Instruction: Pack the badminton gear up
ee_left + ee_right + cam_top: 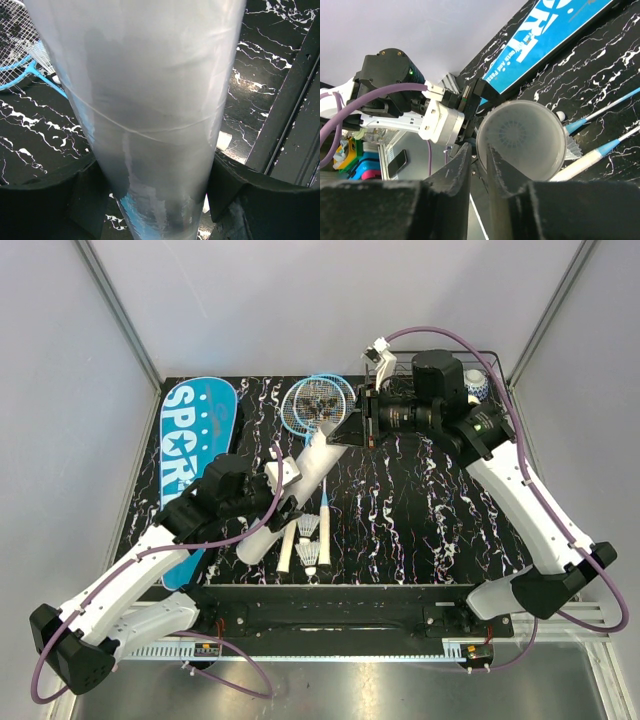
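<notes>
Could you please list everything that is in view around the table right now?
Racket bag: one, teal, left side of table.
Rackets: two, blue frames, white handles, centre, heads overlapping.
Tube: one, white, slanting across the rackets.
Shuttlecocks: at least two, white, between the racket handles.
Cup: one, white and blue, far right corner.
Wire rack: one, black, far right corner.
Table: one, black marbled.
Left gripper: one, black, shut on the tube.
Right gripper: one, black, fingers nearly together at the tube's open end.

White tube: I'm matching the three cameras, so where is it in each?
Top external: the white tube slants across the centre.
Left wrist: it fills the middle.
Right wrist: its open mouth faces the camera at centre.
Shared landmark: the blue rackets.
</notes>
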`<state>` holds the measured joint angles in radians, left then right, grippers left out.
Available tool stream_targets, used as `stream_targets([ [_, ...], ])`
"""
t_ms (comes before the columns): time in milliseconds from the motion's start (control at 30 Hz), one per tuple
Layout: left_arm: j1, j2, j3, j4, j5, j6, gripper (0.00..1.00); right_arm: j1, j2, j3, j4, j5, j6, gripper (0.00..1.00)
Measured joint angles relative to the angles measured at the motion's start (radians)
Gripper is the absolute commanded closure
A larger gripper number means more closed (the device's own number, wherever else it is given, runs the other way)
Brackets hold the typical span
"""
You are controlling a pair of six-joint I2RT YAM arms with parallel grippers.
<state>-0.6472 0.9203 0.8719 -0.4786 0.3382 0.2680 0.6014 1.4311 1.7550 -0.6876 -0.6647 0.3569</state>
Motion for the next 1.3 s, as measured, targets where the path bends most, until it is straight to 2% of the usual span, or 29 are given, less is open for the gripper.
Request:
stream_targets([
  [133, 0.000, -0.001, 0.000, 0.002, -0.001, -0.003, 0.79, 0.000, -0.018, -0.039, 0.052, 0.003, 0.032, 0.94],
  [167, 0.000, -0.002, 0.000, 0.002, -0.002, -0.003, 0.80, 0.000, -0.025, -0.048, 0.064, 0.007, 0.042, 1.00],
  [367, -0.004, -0.002, 0.001, 0.027, -0.001, -0.006, 0.84, 0.008, -0.081, -0.090, 0.099, 0.096, 0.093, 1.00],
  [500, -0.010, -0.002, 0.004, 0.057, 0.003, -0.005, 0.85, 0.015, -0.166, -0.153, 0.111, 0.246, 0.131, 1.00],
  [633, -0.012, -0.003, 0.005, 0.047, 0.003, 0.000, 0.87, 0.011, -0.307, -0.262, 0.196, 0.426, 0.197, 1.00],
  [767, -0.010, -0.004, 0.005, 0.046, -0.003, -0.002, 0.90, 0.011, -0.413, -0.327, 0.257, 0.543, 0.237, 1.00],
  [833, -0.010, -0.005, 0.005, 0.046, -0.011, -0.003, 0.97, 0.011, -0.435, -0.349, 0.279, 0.609, 0.238, 1.00],
  [900, -0.011, -0.010, 0.005, 0.046, -0.051, -0.010, 1.00, 0.011, -0.436, -0.362, 0.279, 0.697, 0.222, 1.00],
  [1000, -0.011, -0.036, 0.005, 0.051, -0.180, -0.024, 0.94, 0.011, -0.394, -0.410, 0.267, 0.842, 0.195, 1.00],
  [1067, -0.011, -0.072, 0.004, 0.064, -0.298, -0.035, 0.83, 0.011, -0.349, -0.472, 0.247, 0.914, 0.189, 1.00],
  [1133, -0.010, -0.129, -0.004, 0.099, -0.427, -0.041, 0.78, 0.011, -0.286, -0.551, 0.224, 0.958, 0.191, 1.00],
  [1300, -0.010, -0.309, -0.083, 0.226, -0.669, -0.049, 0.72, 0.012, -0.134, -0.774, 0.144, 1.022, 0.211, 0.93],
])
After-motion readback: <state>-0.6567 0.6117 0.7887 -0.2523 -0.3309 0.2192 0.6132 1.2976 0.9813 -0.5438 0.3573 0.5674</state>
